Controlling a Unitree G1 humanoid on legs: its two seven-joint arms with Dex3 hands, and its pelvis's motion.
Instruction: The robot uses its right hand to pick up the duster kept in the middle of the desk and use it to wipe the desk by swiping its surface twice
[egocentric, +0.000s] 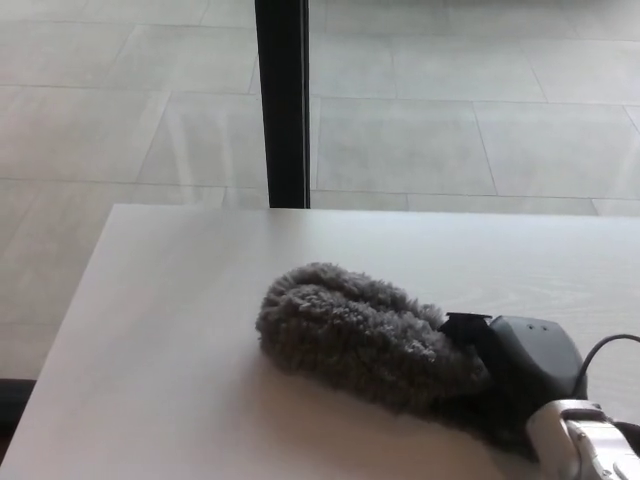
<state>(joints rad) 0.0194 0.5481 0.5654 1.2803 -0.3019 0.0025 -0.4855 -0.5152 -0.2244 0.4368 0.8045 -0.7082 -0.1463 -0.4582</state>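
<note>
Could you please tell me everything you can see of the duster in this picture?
The duster is a fluffy grey head of shaggy, wool-like pile, oblong with a rounded tip. It lies low on the pale desk, slanting from its tip at upper left down to lower right, and casts a soft shadow on the near side. Its right end meets the robot's right hand, which holds it there. No handle shows; the hand hides that end.
</note>
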